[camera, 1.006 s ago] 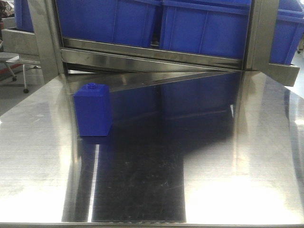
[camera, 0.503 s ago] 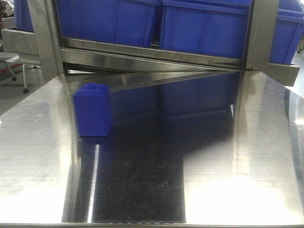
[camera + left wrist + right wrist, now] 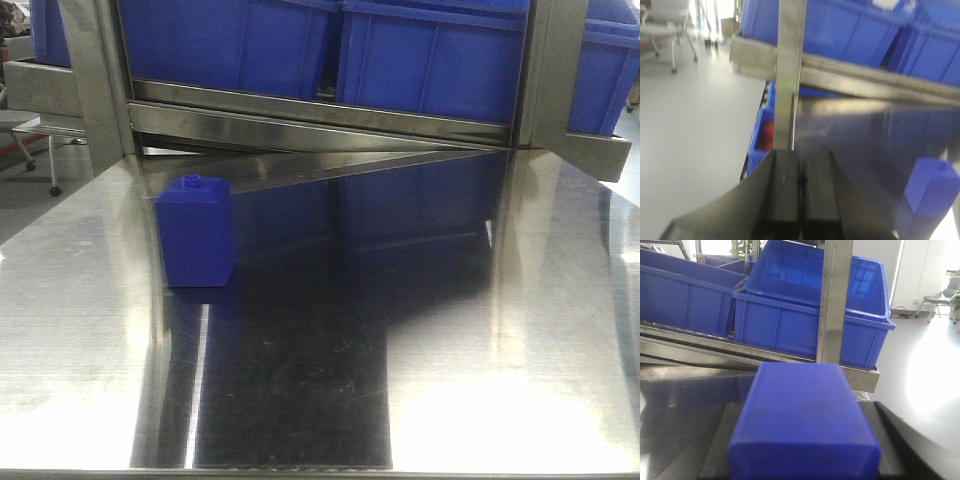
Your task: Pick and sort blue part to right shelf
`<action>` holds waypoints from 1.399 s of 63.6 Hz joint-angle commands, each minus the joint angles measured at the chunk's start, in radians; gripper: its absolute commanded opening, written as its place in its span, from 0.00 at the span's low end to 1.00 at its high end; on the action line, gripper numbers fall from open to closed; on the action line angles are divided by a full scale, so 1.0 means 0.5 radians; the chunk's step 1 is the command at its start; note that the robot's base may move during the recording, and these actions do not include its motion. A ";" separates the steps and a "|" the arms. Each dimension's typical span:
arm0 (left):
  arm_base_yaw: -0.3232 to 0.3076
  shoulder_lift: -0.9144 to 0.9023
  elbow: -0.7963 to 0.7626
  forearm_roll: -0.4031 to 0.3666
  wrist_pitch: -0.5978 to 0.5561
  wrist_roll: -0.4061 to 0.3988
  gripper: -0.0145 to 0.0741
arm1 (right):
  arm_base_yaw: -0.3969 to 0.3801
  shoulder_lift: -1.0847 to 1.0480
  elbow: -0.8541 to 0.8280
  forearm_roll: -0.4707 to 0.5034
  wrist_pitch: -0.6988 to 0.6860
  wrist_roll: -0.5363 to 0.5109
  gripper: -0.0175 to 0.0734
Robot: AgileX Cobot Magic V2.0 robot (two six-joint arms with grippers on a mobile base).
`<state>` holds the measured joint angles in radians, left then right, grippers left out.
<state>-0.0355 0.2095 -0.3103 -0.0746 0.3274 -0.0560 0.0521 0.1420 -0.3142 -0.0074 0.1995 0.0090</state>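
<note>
In the right wrist view my right gripper (image 3: 805, 452) is shut on the blue part (image 3: 802, 415), a deep-blue block that fills the gap between the black fingers (image 3: 890, 440). It is held above the table, facing the right shelf (image 3: 835, 300), a steel rack carrying blue bins (image 3: 805, 325). My left gripper (image 3: 801, 175) is shut and empty, its pads pressed together, by a shelf post (image 3: 790, 65). Neither gripper shows in the front view, where the shelf rail (image 3: 320, 120) runs along the back.
A similar blue block with a round stud (image 3: 197, 232) stands on the steel table (image 3: 480, 330) at back left; it also shows in the left wrist view (image 3: 932, 192). A lower blue bin (image 3: 762, 140) sits left of the table. Office chairs (image 3: 940, 297) stand on the floor.
</note>
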 commanded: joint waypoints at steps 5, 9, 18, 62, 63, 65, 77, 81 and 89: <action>-0.111 0.272 -0.194 0.017 -0.050 -0.024 0.55 | -0.016 0.016 -0.055 -0.020 -0.186 -0.018 0.67; -0.200 0.386 -0.233 0.023 -0.056 -0.024 0.72 | -0.016 0.016 -0.055 -0.020 -0.186 -0.018 0.67; -0.387 0.635 -0.331 0.040 -0.015 -0.024 0.95 | -0.016 0.016 -0.055 -0.020 -0.186 -0.018 0.67; -0.945 2.352 -1.848 0.263 1.333 -1.017 0.94 | -0.016 0.016 -0.055 -0.020 -0.186 -0.018 0.67; -0.954 2.399 -1.883 0.254 1.356 -1.017 0.94 | -0.016 0.016 -0.055 -0.020 -0.186 -0.018 0.67; -0.973 2.459 -1.968 0.236 1.409 -1.017 0.94 | -0.016 0.016 -0.055 -0.020 -0.186 -0.018 0.67; -1.018 2.808 -2.356 0.184 1.645 -1.017 0.94 | -0.016 0.016 -0.055 -0.020 -0.186 -0.018 0.67; -1.018 2.910 -2.465 0.180 1.722 -1.017 0.94 | -0.016 0.016 -0.055 -0.020 -0.186 -0.018 0.67; -1.018 3.080 -2.636 0.180 1.823 -1.017 0.94 | -0.016 0.016 -0.055 -0.020 -0.186 -0.018 0.67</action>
<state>-0.5398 1.7449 -1.5455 0.0178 1.2080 -0.5530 0.0521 0.1420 -0.3126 -0.0074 0.1995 0.0090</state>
